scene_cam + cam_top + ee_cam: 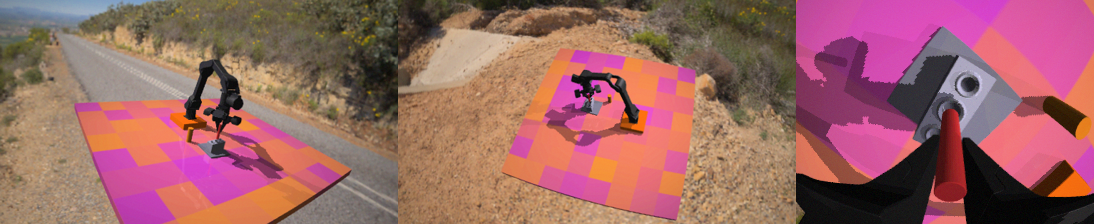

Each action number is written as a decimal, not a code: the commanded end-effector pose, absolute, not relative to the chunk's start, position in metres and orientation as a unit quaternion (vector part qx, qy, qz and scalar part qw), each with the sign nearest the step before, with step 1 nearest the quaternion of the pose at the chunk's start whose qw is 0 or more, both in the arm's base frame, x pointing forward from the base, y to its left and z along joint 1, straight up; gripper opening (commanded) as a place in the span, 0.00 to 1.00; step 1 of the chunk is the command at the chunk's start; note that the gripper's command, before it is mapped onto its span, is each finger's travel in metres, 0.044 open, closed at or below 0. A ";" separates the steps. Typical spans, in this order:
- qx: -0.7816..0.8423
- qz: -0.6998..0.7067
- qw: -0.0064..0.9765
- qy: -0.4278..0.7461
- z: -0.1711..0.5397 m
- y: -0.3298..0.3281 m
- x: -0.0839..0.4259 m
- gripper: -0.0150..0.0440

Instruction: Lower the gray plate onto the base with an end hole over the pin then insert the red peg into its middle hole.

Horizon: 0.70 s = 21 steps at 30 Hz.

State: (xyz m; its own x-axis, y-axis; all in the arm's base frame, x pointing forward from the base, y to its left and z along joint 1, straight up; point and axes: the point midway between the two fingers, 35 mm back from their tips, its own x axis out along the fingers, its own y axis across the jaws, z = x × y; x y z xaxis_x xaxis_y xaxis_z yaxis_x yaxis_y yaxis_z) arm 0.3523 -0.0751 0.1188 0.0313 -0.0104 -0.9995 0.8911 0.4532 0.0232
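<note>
The hand (589,95) (219,125) (950,141) is clamped on the red peg (588,98) (218,131) (950,155), which is above the gray plate (591,101) (216,142) (971,102), its lower end at or just over the middle hole. The peg looks light, stiff and smooth, unlikely to break but apt to slip or swing if it catches a rim; the grip belongs on its upper part, leaving the lower end free to go in. Its long axis runs roughly upright, with a slight lean in the exterior view, pointing down toward the hole.
</note>
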 end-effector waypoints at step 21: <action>0.372 -0.367 0.614 0.591 0.116 -0.075 0.352 0.25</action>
State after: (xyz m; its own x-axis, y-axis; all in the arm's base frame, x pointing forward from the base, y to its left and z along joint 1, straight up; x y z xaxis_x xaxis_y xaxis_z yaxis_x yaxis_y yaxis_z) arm 0.3524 -0.0752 0.1189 0.0320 -0.0105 -0.9994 0.8911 0.4533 0.0238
